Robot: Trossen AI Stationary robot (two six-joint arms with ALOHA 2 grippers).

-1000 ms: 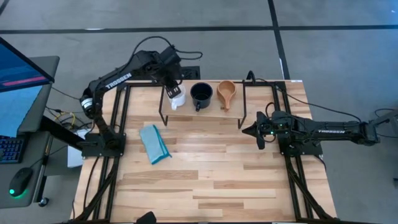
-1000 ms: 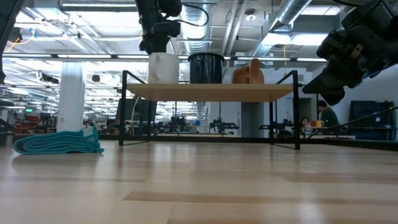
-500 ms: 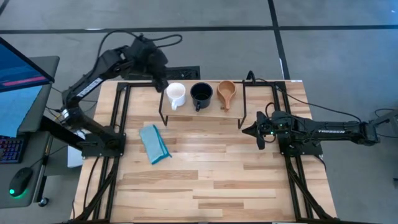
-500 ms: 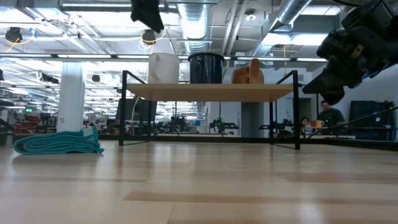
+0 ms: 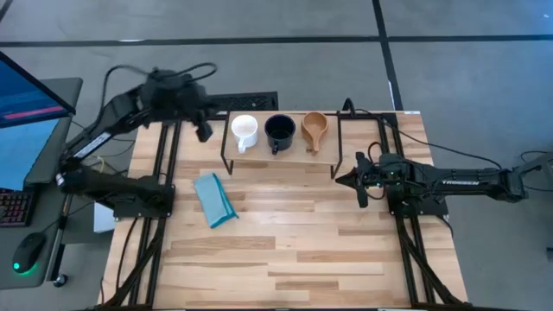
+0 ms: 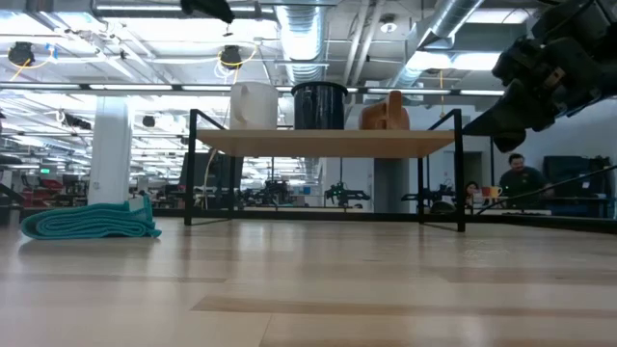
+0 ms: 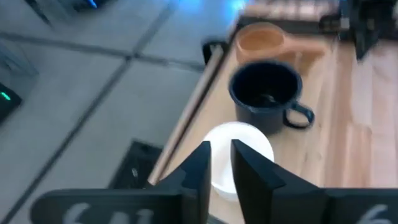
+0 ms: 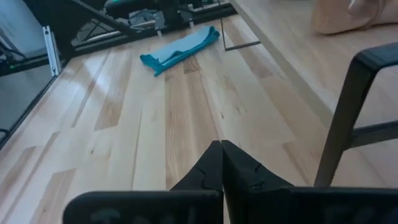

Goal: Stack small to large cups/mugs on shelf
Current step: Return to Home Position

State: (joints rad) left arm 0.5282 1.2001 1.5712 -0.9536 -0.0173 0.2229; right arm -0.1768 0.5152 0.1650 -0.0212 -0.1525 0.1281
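Three cups stand in a row on the shelf (image 6: 323, 143), each on its base: a white mug (image 5: 244, 131) at the left, a dark mug (image 5: 280, 131) in the middle, and a small tan wooden cup (image 5: 314, 128) at the right. They also show in the low view: the white mug (image 6: 254, 104), the dark mug (image 6: 318, 104) and the wooden cup (image 6: 384, 112). My left gripper (image 5: 204, 131) is up high, left of the white mug, slightly open and empty. Its wrist view (image 7: 221, 155) looks down on the white mug (image 7: 249, 140). My right gripper (image 5: 343, 182) is shut and empty, beside the shelf's right end.
A folded blue cloth (image 5: 214, 199) lies on the table left of the shelf, toward the near side. The shelf's thin black legs (image 6: 193, 169) stand on the tabletop. Bare wood stretches across the table's near half (image 5: 294, 250).
My left gripper has come off the white mug, going up and toward the table's left edge. The white mug stays upright on the shelf. My right arm has kept still.
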